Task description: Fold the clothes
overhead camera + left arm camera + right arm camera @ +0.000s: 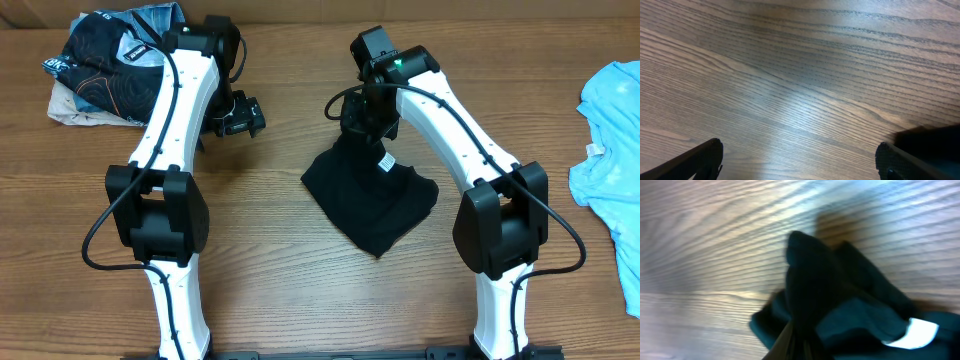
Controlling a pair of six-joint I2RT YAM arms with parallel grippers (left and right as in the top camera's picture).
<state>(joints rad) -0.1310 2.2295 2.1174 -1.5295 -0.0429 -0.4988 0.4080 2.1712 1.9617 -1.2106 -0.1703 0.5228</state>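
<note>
At frame centre, your right claw (363, 118) was clenched on the top edge of the black shirt (375, 200), which trailed toward lower right. The left claw (245, 118) gaped, empty, farther off.

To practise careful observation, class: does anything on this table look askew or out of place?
The black shirt, at centre, is bunched into a peak, pinched by the right gripper. A light blue T-shirt lies rumpled at the right; patterned clothes sit heaped far left.
</note>
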